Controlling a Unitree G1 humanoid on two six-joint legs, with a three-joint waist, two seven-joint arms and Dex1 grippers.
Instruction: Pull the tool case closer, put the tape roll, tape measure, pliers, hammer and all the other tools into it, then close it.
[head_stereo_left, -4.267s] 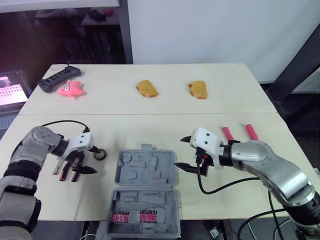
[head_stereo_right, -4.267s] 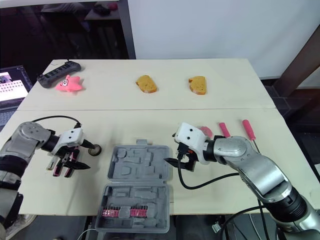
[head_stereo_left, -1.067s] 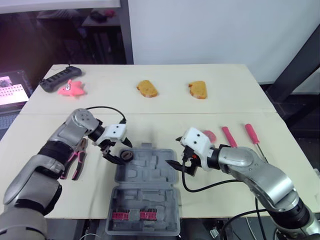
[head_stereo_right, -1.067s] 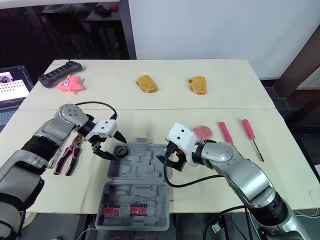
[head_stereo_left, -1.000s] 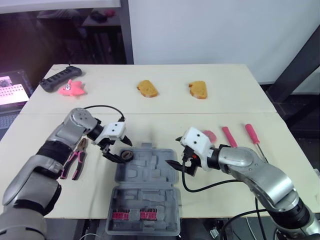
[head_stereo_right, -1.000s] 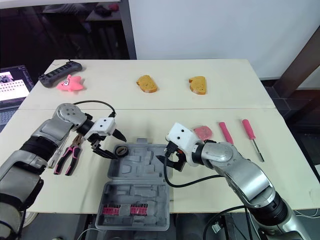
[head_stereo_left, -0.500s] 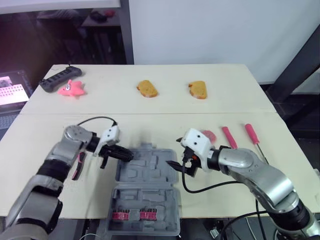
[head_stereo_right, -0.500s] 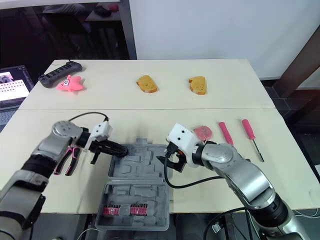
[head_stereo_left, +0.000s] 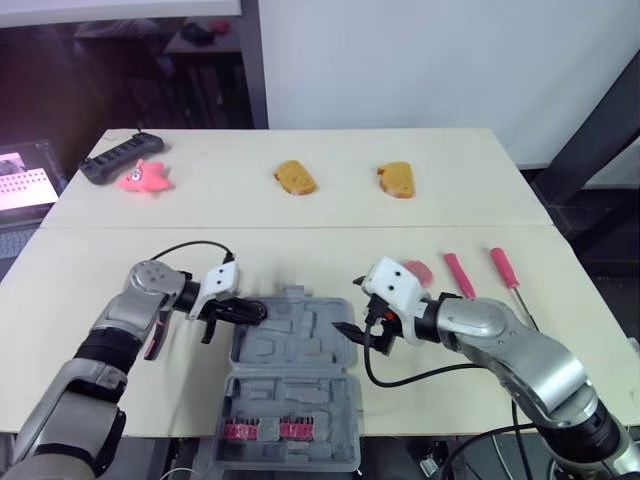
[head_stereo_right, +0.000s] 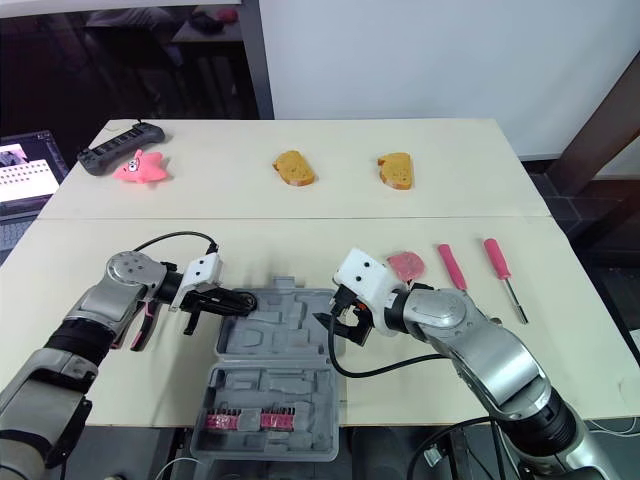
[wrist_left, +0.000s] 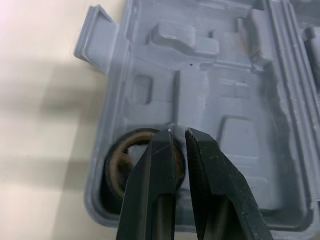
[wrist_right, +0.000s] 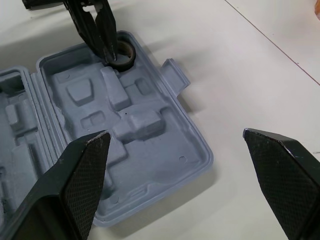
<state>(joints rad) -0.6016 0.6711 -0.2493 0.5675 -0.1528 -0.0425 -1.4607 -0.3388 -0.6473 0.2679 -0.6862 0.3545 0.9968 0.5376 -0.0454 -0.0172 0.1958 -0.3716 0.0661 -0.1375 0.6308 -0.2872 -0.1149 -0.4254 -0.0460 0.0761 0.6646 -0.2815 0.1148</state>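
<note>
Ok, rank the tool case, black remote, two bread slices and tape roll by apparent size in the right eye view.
Largest by far: tool case.
Next: black remote, longer than a slice but thin.
Next: left bread slice and right bread slice, alike, unranked.
Smallest: tape roll, mostly under the left tool.

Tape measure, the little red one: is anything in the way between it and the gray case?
Yes. The right gripper, open, hangs at the right edge of the tool case, directly between the case and the tape measure. The gripper would have to move aside, or the tape measure go around it.
</note>
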